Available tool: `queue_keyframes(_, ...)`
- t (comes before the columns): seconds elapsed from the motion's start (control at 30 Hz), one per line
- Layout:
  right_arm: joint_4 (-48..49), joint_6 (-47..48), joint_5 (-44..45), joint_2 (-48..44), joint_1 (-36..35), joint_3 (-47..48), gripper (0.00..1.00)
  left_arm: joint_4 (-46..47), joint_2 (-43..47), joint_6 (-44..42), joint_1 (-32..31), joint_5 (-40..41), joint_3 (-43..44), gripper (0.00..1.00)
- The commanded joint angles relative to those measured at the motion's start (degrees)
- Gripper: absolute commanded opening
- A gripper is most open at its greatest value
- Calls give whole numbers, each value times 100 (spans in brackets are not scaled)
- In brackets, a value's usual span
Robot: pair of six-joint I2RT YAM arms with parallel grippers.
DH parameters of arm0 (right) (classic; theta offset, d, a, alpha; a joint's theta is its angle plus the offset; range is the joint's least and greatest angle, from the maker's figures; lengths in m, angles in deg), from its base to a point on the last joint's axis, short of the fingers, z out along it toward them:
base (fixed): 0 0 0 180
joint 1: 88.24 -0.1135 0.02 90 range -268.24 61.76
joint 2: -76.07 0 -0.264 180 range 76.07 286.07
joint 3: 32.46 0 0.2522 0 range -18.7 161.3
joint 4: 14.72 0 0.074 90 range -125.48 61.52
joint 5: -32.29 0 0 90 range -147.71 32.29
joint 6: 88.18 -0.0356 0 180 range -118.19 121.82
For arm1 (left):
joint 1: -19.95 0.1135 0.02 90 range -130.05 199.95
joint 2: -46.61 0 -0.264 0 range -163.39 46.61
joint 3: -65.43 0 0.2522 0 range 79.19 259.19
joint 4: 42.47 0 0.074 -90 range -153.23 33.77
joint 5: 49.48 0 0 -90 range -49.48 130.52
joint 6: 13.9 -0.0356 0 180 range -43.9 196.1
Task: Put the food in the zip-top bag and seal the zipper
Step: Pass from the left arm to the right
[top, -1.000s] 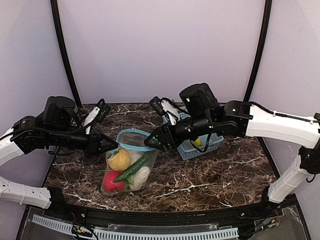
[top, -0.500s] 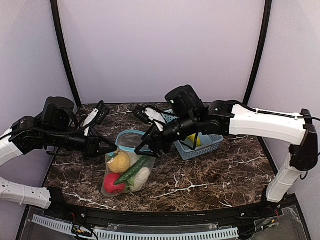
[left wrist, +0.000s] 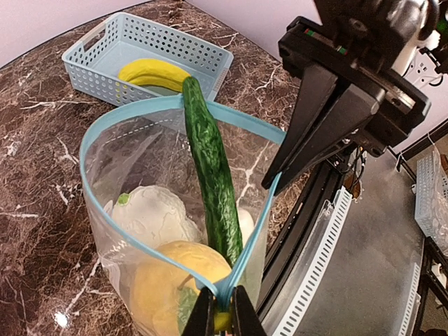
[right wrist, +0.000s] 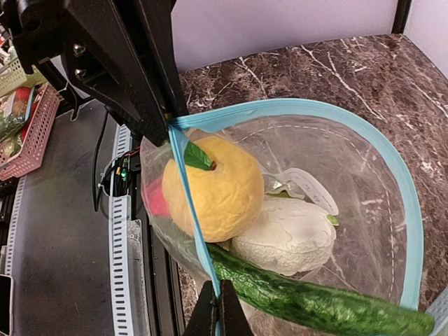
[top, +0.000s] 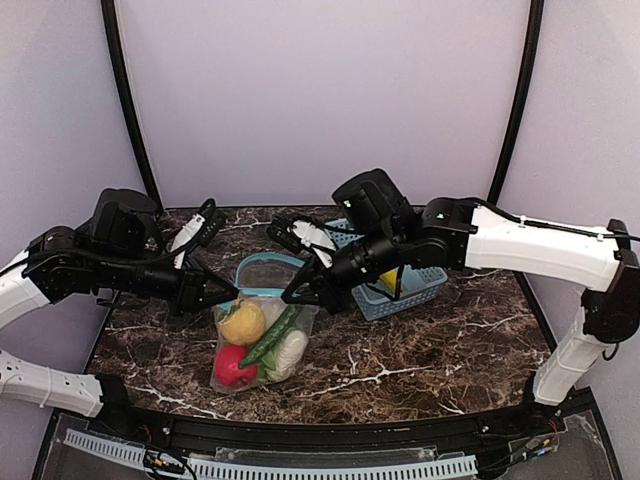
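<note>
Left end effector (left wrist: 222, 316) and right end effector (right wrist: 218, 313) clamp the zipper (right wrist: 308, 103) at 9 and 3 o'clock of the bag (top: 298, 322), mid-worktop (top: 450, 350). The cucumber (left wrist: 210, 168) pokes past the mouth and may jam the seal.

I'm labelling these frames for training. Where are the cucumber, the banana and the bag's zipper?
cucumber (left wrist: 210, 168), left wrist view, mid-length of its green body.
banana (left wrist: 150, 73), left wrist view, middle of its yellow curve.
zipper (right wrist: 416, 231), right wrist view, teal strip on the mouth's right side.
</note>
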Motion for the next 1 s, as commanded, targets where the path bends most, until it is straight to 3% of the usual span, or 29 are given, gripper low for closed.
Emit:
queue_keyframes(0.0, -624, 51, 839, -570, 15, 396, 0, 80, -241, -287, 20, 41, 359, 1)
queue_keyframes(0.23, -1152, -81, 1400, -714, -146, 374, 0, 430, -628, -645, 64, -301, 443, 1)
queue_keyframes(0.47, -945, -691, 1723, -479, -368, -192, 0, 679, -859, -590, 76, -379, -90, 2)
queue_keyframes(0.67, -605, -1140, 2020, -507, -382, -319, 0, 948, -406, -275, 80, -239, -559, 32)
queue_keyframes(0.8, -524, -1226, 2063, -450, -380, -196, 0, 1081, 72, -120, 83, -185, -852, 68)
queue_keyframes(0.87, -529, -1251, 2074, -406, -382, -114, 0, 1108, 251, -64, 85, -155, -987, 74)
queue_keyframes(0.97, -536, -1269, 2042, -356, -379, -34, 0, 1080, 393, -9, 83, -92, -1089, 74)
